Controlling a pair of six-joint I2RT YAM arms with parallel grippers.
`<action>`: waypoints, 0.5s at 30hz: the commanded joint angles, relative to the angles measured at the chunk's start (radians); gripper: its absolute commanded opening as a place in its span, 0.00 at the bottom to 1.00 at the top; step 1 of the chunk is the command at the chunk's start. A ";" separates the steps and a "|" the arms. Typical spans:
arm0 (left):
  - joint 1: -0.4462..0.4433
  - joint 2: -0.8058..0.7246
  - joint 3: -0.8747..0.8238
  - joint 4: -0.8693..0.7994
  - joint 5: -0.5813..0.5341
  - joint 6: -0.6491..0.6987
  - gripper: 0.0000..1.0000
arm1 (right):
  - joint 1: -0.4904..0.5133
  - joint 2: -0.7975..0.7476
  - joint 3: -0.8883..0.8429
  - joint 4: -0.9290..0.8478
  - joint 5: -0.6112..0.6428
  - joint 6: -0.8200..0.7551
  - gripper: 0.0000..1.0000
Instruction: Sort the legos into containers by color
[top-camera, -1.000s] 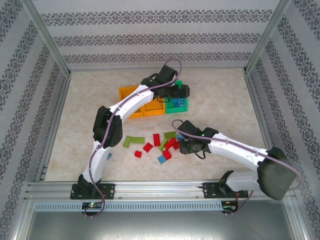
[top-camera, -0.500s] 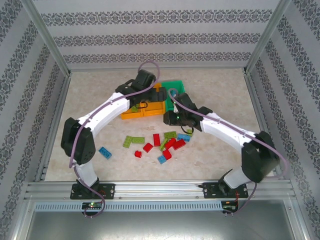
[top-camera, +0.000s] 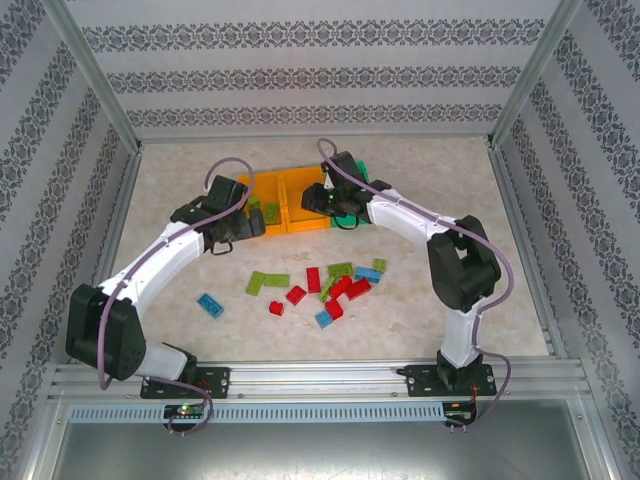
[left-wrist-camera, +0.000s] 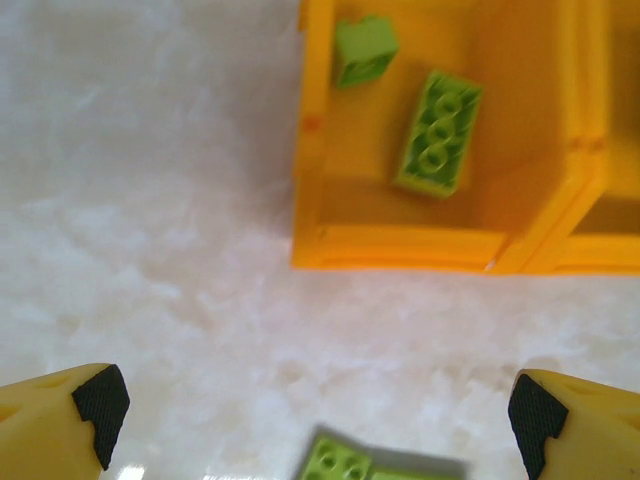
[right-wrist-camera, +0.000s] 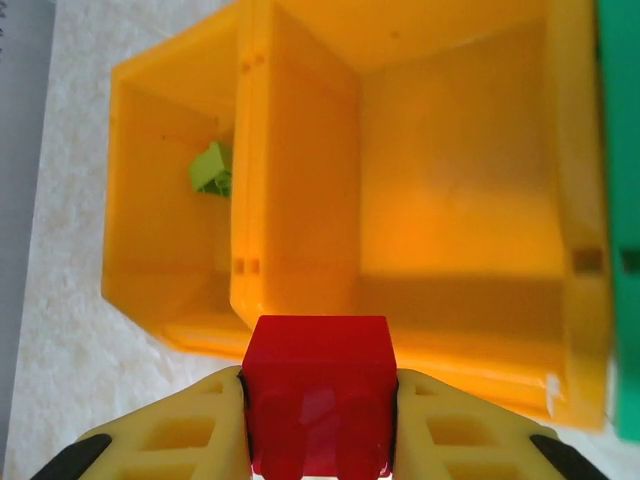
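The right fingers (right-wrist-camera: 170, 440) are clenching a red lego (right-wrist-camera: 318, 395) by the rim of the middle orange bin (right-wrist-camera: 460, 200), its long axis seemingly pointing into that bin. The left fingers (left-wrist-camera: 50, 425) are gaping wide, left of it.

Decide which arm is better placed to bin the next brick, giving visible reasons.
Right. Its jaws clamp a red brick at the near wall of the middle orange bin; the left jaws stand open, empty, above the table.

White left arm (top-camera: 150, 265) and right arm (top-camera: 400, 212), black-jointed, carry lilac cables (top-camera: 222, 163); their jaws are yellow, black-tipped.
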 joint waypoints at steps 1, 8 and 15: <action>-0.001 -0.053 -0.064 -0.117 -0.030 -0.053 0.99 | -0.010 0.059 0.086 -0.050 0.008 0.009 0.22; 0.000 -0.184 -0.192 -0.232 -0.017 -0.203 0.99 | -0.012 0.156 0.169 -0.088 0.037 0.004 0.31; -0.001 -0.276 -0.324 -0.267 0.051 -0.318 0.99 | -0.003 0.212 0.217 -0.098 0.041 -0.002 0.38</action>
